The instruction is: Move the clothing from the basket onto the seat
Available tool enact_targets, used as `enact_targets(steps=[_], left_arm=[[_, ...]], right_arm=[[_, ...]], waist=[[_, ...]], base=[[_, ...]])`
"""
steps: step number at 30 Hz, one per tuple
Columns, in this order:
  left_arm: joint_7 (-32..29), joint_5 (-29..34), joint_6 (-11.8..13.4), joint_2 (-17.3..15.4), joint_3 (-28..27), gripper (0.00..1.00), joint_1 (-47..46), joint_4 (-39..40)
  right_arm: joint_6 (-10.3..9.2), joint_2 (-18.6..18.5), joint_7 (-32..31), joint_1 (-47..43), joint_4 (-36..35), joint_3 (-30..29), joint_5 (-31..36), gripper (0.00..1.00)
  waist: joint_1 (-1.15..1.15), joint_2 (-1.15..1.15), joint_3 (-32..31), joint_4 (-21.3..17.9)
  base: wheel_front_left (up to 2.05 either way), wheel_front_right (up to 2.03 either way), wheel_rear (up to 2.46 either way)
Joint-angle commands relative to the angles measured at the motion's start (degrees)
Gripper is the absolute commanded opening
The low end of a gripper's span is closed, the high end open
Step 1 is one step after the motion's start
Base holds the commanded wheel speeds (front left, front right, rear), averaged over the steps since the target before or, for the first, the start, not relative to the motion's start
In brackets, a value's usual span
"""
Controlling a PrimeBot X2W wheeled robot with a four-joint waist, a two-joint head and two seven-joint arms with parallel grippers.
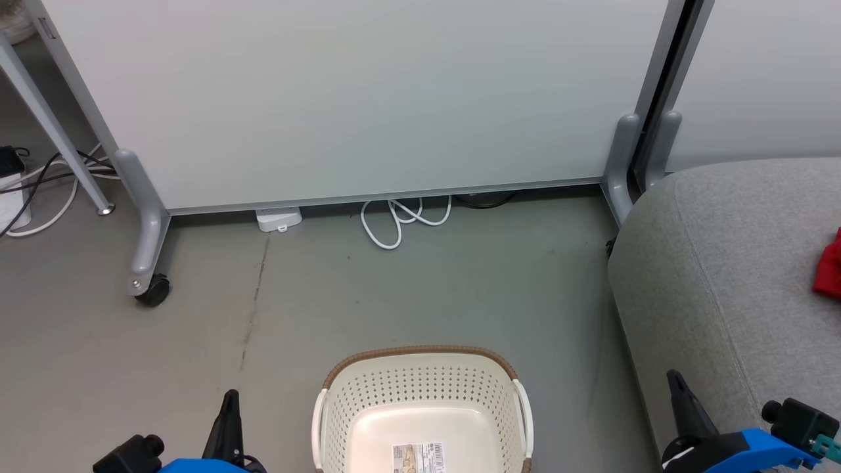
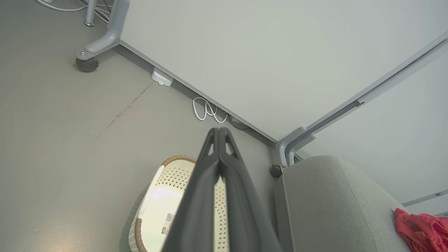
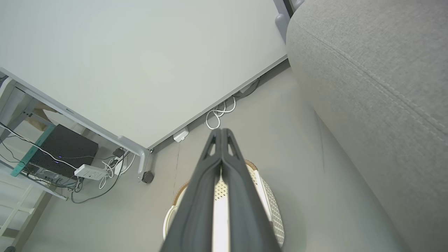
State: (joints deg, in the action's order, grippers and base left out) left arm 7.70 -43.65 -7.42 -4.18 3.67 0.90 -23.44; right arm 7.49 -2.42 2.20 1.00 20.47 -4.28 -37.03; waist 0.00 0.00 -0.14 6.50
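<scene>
Closest in, the left gripper (image 1: 229, 401) rises from the lower left of the head view. Its two dark fingers are pressed together with nothing between them, and its wrist view shows them meeting at the tips. The right gripper (image 1: 678, 384) stands at the lower right in front of the sofa's side, fingers likewise closed flat against each other and holding nothing.

Between the two grippers the basket (image 1: 420, 352) sits on the grey floor (image 1: 407, 295). It is cream with perforated walls, a brown woven-look rim and white handles. Its pale bottom is bare apart from a barcode sticker (image 1: 418, 458).

To the robot's right of the basket, with a strip of floor between them, stands the sofa (image 1: 723, 263), light grey with a rounded corner and a stitched seam. The clothing (image 1: 829, 266) lies on the sofa's top surface, a crumpled red bundle cut off by the right edge of the head view. Whether it is one garment or two cannot be told.

Behind the basket a white partition panel (image 1: 361, 98) stands on grey legs, one ending in a black caster (image 1: 153, 290). At the foot of the panel lie a looped white cable (image 1: 399, 222) and a small white box (image 1: 279, 218).
</scene>
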Motion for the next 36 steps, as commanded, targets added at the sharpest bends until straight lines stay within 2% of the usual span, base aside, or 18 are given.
enact_targets(steps=[1,15,36], left_arm=[[-0.19,-1.20,-0.03,-0.12,-0.63,0.00,-1.83,1.05],[-3.21,-11.77,-0.04,0.09,-2.65,0.00,-3.15,2.98],[-6.65,-23.57,-0.06,0.38,-4.97,0.00,-4.51,5.10]], right_arm=[[0.00,-0.28,-0.22,1.86,-1.12,-0.24,-1.46,0.00],[0.00,-0.36,-2.12,2.72,-2.38,-0.71,-13.32,0.00],[0.01,-0.45,-4.21,3.67,-3.75,-1.21,-26.62,0.00]], waist=[[0.00,0.00,0.00,-0.04],[0.00,0.00,0.05,-1.04],[0.00,0.00,0.12,-2.38]], base=[[0.00,0.00,0.00],[0.00,0.00,0.00],[0.00,0.00,0.00]])
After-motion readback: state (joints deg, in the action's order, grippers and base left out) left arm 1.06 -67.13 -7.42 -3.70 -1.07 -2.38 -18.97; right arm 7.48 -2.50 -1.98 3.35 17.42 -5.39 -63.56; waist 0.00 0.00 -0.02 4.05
